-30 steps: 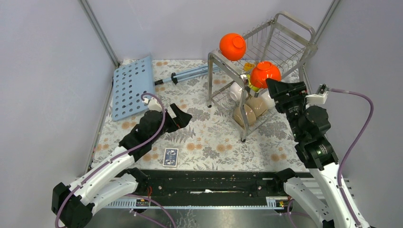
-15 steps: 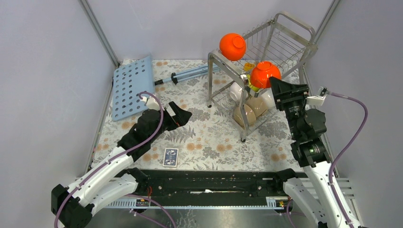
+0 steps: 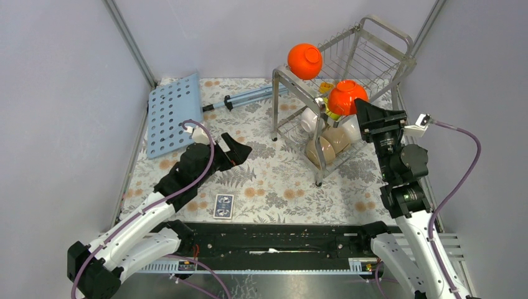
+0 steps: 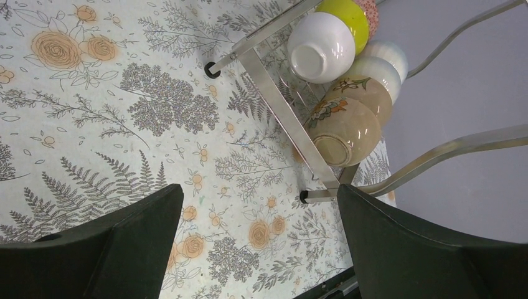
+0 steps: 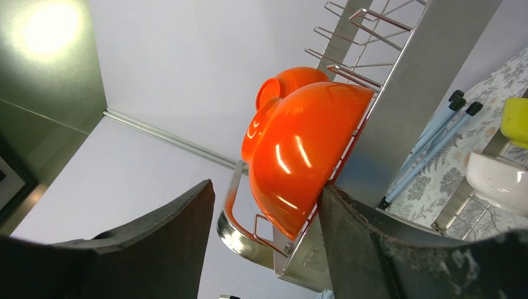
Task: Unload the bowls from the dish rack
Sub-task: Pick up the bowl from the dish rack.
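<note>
In the right wrist view the nearer orange bowl [image 5: 299, 149] is covering most of the farther orange bowl [image 5: 292, 78], while the right edge is cutting off a yellow bowl [image 5: 515, 121] and a white bowl [image 5: 501, 180]. From above, the dish rack [image 3: 274, 106] is screening parts of the tan bowls [image 3: 336, 140], and the card [image 3: 223, 206] is showing too small to read.

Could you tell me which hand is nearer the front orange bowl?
Right. The right hand has the bowl between its fingers; the left hand hovers over the cloth, well to its left.
</note>
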